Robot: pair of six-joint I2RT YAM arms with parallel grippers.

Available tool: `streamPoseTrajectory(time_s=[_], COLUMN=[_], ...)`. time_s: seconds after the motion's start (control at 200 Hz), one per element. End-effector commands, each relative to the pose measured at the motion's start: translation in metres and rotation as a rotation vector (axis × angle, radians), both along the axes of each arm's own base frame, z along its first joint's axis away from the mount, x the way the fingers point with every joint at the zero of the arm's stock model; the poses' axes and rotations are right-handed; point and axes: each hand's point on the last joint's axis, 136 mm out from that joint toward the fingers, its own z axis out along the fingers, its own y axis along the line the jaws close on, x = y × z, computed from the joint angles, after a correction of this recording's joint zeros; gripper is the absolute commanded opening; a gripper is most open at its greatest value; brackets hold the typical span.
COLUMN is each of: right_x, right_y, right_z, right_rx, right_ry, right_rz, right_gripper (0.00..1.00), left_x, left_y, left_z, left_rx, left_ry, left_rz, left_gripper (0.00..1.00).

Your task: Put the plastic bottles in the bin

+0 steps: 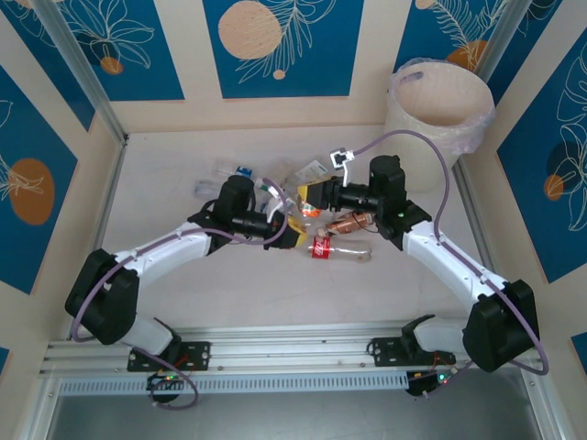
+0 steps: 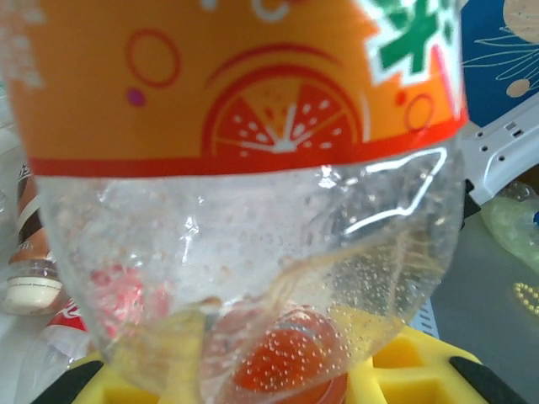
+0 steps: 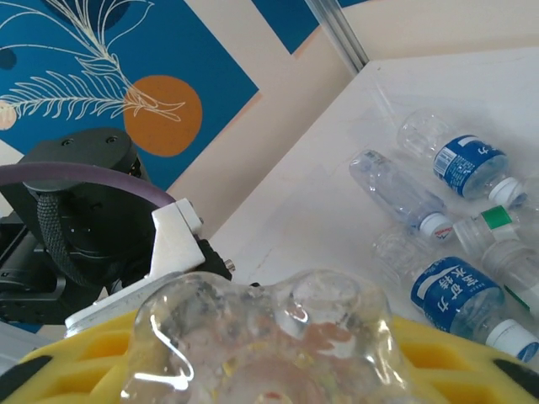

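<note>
My left claw (image 2: 274, 374) clamps the orange-labelled bottle (image 2: 253, 109), right claw (image 3: 261, 358) grips its base, so I release left only once right holds.

orange-label bottle (image 2: 253, 126): a drawn orange slice, thin circles and a red band. Part of some large green-and-white lettering shows at the label's upper right, cut off by the frame edge and not readable.
blue-label bottles (image 3: 466, 164): white characters on blue, too small to make out.
red-label bottle (image 1: 323, 247): white marks on red, illegible.
brown-label bottle (image 2: 29, 219): print blurred, unreadable.
readable words, brands or numbers: none.
</note>
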Motion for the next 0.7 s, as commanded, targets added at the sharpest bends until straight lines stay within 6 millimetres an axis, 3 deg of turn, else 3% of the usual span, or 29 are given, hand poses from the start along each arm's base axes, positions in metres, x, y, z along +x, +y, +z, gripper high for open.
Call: streamPoseTrajectory(time_s=[0.0,0.245,0.38,0.395,0.445,0.485,0.56,0.69], right_x=[0.008,0.025,0.028,0.028,0.027,0.028,0.034,0.059], right_y=[-0.025,-0.054,-0.058,-0.058,-0.056,-0.055,-0.06,-0.081], right_z=[0.007,0.017,0.03,0.033,0.041,0.049,0.06,0.075], right_rx=[0.025,0.088,0.11,0.109,0.097,0.083,0.036,-0.069], right_ry=[0.019,0.026,-0.001,-0.009,-0.036,-0.065,-0.117,-0.182], right_rz=[-0.096,-0.222,-0.207,-0.2,-0.178,-0.174,-0.205,-0.33], right_gripper=[0.32,0.21,0.21,0.22,0.23,0.23,0.25,0.26], left_x=[0.001,0.001,0.003,0.003,0.007,0.008,0.007,0.009], left_y=[-0.006,-0.007,-0.007,-0.007,-0.005,-0.004,0.001,0.017], left_z=[0.002,-0.012,-0.021,-0.021,-0.021,-0.018,-0.009,0.0], left_rx=[-0.019,-0.059,-0.041,-0.038,-0.031,-0.037,-0.072,-0.101], left_ry=[-0.015,0.011,0.035,0.037,0.035,0.018,-0.038,-0.139], left_rz=[-0.021,-0.004,0.003,0.006,0.032,0.043,0.059,0.143], left_gripper=[0.0,0.0,0.0,0.07,0.6,0.8,0.99,1.0])
